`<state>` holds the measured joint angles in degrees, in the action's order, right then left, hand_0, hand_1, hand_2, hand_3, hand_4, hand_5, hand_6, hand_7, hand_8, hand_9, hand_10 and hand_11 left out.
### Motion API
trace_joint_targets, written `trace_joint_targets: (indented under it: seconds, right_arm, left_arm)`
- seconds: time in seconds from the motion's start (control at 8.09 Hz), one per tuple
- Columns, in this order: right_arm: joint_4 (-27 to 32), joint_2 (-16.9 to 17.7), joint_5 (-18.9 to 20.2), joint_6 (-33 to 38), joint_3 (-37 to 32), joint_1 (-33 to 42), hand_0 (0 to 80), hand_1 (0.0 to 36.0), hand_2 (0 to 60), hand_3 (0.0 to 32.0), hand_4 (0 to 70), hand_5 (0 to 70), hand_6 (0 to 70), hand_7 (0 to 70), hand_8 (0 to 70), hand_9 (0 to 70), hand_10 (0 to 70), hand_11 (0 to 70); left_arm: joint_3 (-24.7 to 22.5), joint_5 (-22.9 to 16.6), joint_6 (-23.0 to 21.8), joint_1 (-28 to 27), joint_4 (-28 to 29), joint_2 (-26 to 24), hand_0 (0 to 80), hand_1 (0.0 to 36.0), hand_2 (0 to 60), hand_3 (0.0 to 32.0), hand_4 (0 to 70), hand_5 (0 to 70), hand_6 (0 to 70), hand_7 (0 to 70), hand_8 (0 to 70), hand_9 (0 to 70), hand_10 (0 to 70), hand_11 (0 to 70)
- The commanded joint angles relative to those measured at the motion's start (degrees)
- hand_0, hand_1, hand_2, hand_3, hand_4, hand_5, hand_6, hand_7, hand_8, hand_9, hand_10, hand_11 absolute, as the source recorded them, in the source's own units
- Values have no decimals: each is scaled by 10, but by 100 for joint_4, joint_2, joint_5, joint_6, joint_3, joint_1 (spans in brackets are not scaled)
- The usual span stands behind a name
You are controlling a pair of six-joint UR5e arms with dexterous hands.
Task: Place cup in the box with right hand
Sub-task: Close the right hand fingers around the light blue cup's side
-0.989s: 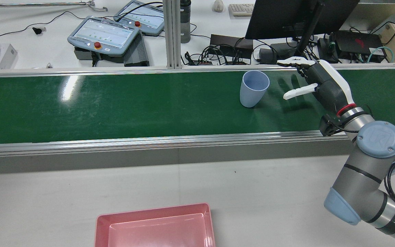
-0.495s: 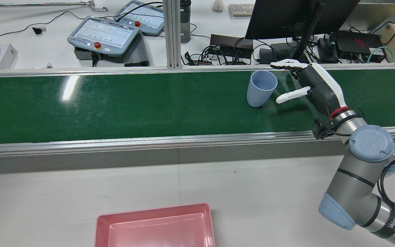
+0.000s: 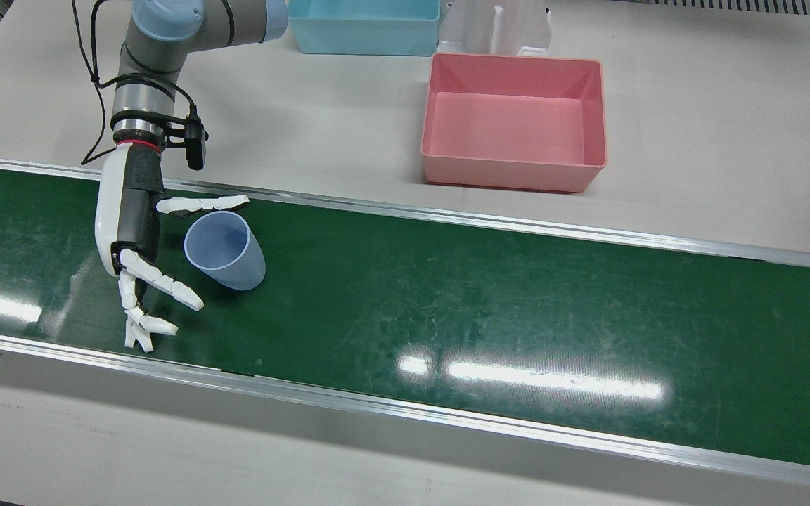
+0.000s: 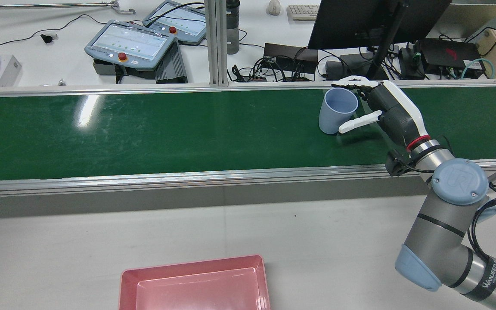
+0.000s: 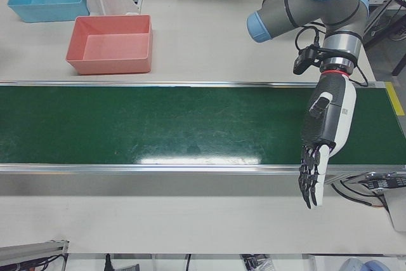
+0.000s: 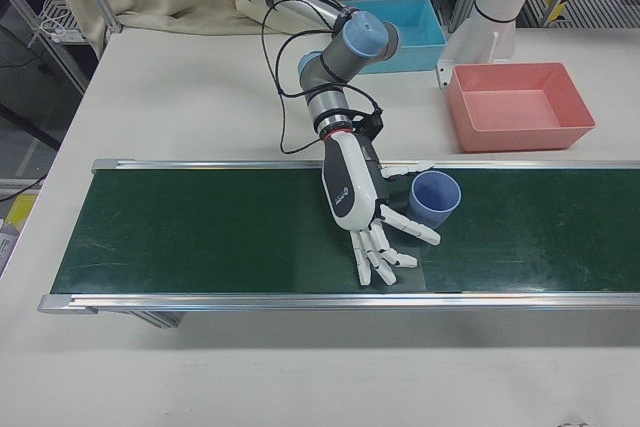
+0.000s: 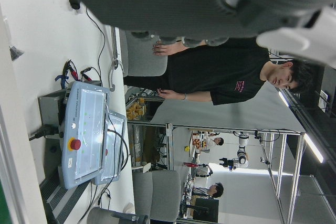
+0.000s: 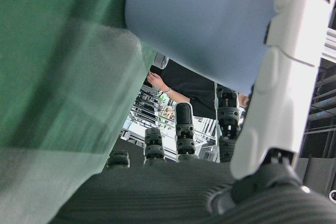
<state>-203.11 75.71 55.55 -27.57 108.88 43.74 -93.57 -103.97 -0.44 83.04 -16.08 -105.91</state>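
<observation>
The pale blue cup [image 3: 226,250] stood on the green conveyor belt [image 3: 489,302] near the end on the right arm's side, closer to the belt's operator-side edge in the rear view, mouth up and leaning a little. The right hand [image 3: 139,246] lay side-on at belt level just beside it, fingers spread: the thumb [image 3: 201,204] reached along the cup's robot-side wall, the other fingers [image 3: 155,299] fanned out on the operator side, so the cup sat within the open span, palm facing its wall. Whether any finger touched it could not be told. The pink box [image 3: 514,123] waited on the table behind the belt, well apart. The left hand [image 5: 323,138] hung open and empty over the belt's far end.
</observation>
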Motion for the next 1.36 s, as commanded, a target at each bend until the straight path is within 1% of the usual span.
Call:
trace_joint_targets:
  seconds: [0.0, 0.12, 0.25, 0.37, 0.49, 0.62, 0.74, 0.87, 0.99, 1.11, 1.24]
  right_arm:
    - [0, -4, -9, -29, 2, -50, 598, 97, 0, 0, 262, 55, 92, 364, 57, 148, 13, 37]
    - [0, -4, 0, -29, 2, -50, 601, 95, 0, 0, 267, 55, 92, 364, 57, 147, 13, 37]
    - [0, -4, 0, -29, -7, -67, 599, 104, 0, 0, 255, 56, 91, 361, 56, 145, 12, 36]
    - [0, -4, 0, -29, -15, -68, 588, 125, 0, 0, 229, 56, 91, 357, 55, 143, 11, 34]
    - [0, -4, 0, -29, -15, -76, 606, 107, 0, 0, 254, 57, 90, 355, 54, 142, 10, 34]
    - [9, -4, 0, -29, -15, -76, 615, 104, 0, 0, 262, 58, 90, 353, 54, 141, 10, 34]
    - [17, -4, 0, -20, -15, -85, 633, 112, 0, 0, 266, 62, 92, 358, 54, 141, 11, 36]
    - [17, -4, -9, -11, -15, -85, 642, 131, 0, 0, 263, 66, 96, 378, 58, 148, 14, 42]
    - [9, -4, -26, 15, -7, -85, 643, 232, 154, 0, 246, 82, 108, 413, 74, 173, 27, 66]
    - [9, -4, -35, 32, -7, -76, 616, 360, 600, 0, 274, 119, 132, 467, 126, 245, 58, 119]
    - [17, -4, -35, 33, 2, -85, 640, 360, 600, 0, 302, 143, 157, 549, 184, 333, 85, 164]
  left_arm:
    - [5, 0, 0, 1, 0, 0, 0, 0, 0, 0, 0, 0, 0, 0, 0, 0, 0, 0]
    - [5, 0, 0, -7, 0, 0, 0, 0, 0, 0, 0, 0, 0, 0, 0, 0, 0, 0]
    - [5, 0, 0, -7, 0, 0, 0, 0, 0, 0, 0, 0, 0, 0, 0, 0, 0, 0]
    - [-3, 0, 0, 1, 0, 0, 0, 0, 0, 0, 0, 0, 0, 0, 0, 0, 0, 0]
    - [-3, 0, 0, 1, 0, 0, 0, 0, 0, 0, 0, 0, 0, 0, 0, 0, 0, 0]
    - [5, 0, 0, -7, 0, 0, 0, 0, 0, 0, 0, 0, 0, 0, 0, 0, 0, 0]
    - [-3, 0, 0, 1, -9, 0, 0, 0, 0, 0, 0, 0, 0, 0, 0, 0, 0, 0]
    - [5, 0, 0, 1, -9, 0, 0, 0, 0, 0, 0, 0, 0, 0, 0, 0, 0, 0]
    - [5, 0, 0, 1, 0, 0, 0, 0, 0, 0, 0, 0, 0, 0, 0, 0, 0, 0]
    - [5, 0, 0, 1, 0, 0, 0, 0, 0, 0, 0, 0, 0, 0, 0, 0, 0, 0]
    - [-3, 0, 0, 1, 0, 0, 0, 0, 0, 0, 0, 0, 0, 0, 0, 0, 0, 0]
